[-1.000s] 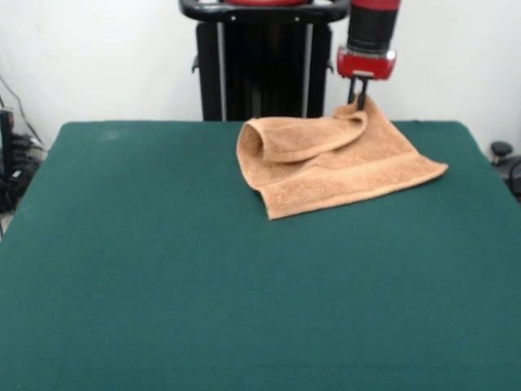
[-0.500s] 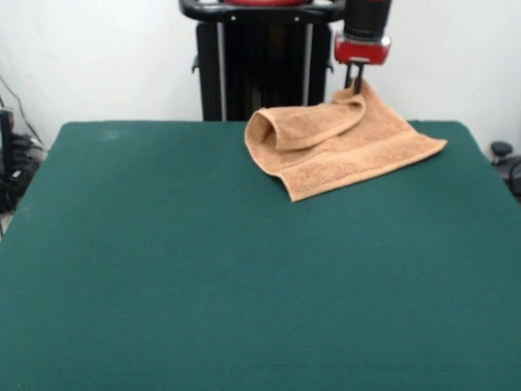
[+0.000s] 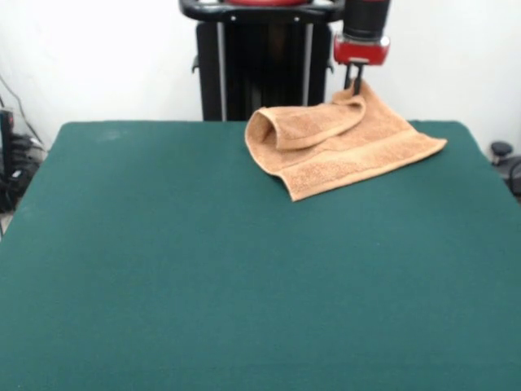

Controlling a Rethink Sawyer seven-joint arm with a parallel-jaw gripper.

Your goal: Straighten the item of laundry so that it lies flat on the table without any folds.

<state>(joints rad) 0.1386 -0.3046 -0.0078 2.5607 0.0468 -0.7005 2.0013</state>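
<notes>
Now | tool clenched on towel corner | no change since half-second-ago frame

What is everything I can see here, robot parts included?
towel: one, orange-tan, at the table's far right part, folded over itself with a rolled loop at its left end, one corner lifted.
table: one, dark green, fills most of the picture.
wall: one, white, behind the table.
cables: a few, dark, at the left edge beside the table.
pedestal: one, black, behind the table's far edge.
arm: one, red and black, coming down at top right.
gripper: one, dark fingers shut on the towel's raised corner.
</notes>
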